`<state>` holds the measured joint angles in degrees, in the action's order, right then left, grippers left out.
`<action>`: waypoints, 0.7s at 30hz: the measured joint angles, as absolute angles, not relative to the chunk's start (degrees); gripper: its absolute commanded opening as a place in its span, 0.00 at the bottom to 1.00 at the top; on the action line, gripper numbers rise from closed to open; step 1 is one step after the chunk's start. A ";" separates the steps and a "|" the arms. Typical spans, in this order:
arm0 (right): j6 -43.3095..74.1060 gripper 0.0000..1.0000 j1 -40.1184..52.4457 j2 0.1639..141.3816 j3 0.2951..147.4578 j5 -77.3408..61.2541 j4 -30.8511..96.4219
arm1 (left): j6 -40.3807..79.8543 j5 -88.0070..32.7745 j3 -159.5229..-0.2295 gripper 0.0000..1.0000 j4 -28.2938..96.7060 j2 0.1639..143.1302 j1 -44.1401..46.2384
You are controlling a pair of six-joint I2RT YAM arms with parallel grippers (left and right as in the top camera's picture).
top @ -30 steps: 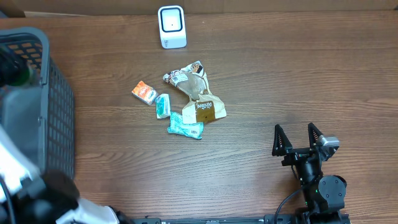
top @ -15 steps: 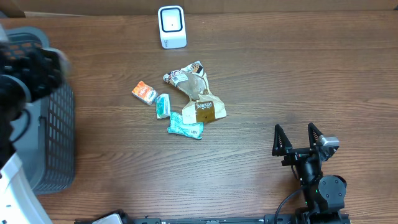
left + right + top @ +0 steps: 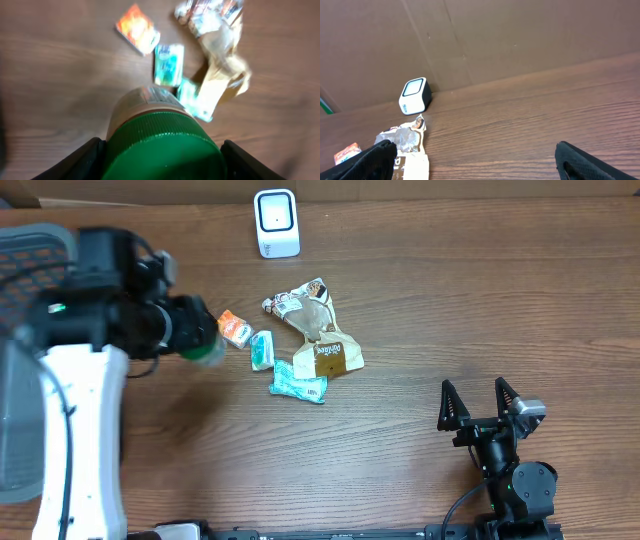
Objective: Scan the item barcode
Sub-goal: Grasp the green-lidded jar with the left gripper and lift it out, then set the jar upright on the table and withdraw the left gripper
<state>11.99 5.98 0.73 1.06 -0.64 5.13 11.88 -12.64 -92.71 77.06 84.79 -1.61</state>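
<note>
Operator: Item status on the left?

Reviewer: Left gripper (image 3: 160,162) clamped on green-lidded jar with pale tan body (image 3: 162,135), one finger showing on each side of the lid. Lid is ribbed, screw type, and faces the wrist camera. Jar is held over brown wooden table (image 3: 450,300), just left of small orange packet (image 3: 233,328), well apart from white box scanner (image 3: 276,222) at the far edge.

Operator: Label readable?

Reviewer: No. Band of print at the jar's shoulder is blurred. Print on crumpled brown-and-white bag (image 3: 318,330) and two teal packets (image 3: 262,350) is too small to read.

Operator: Right side?

Reviewer: Right gripper (image 3: 472,384) has its jaws spread wide with nothing between them. It sits near the front edge, right of the pile.
</note>
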 measured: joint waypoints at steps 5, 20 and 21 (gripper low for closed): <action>11.97 1.00 6.00 0.73 1.06 -0.62 5.13 | 12.73 -12.29 -80.38 0.51 70.04 85.43 -0.38; 11.99 1.00 6.00 0.73 1.06 -0.64 5.15 | 16.16 -11.09 -59.96 0.55 50.57 85.43 -0.38; 11.99 1.00 5.98 0.73 1.06 -0.64 5.17 | 16.40 -10.68 -59.42 0.56 50.06 85.43 -0.38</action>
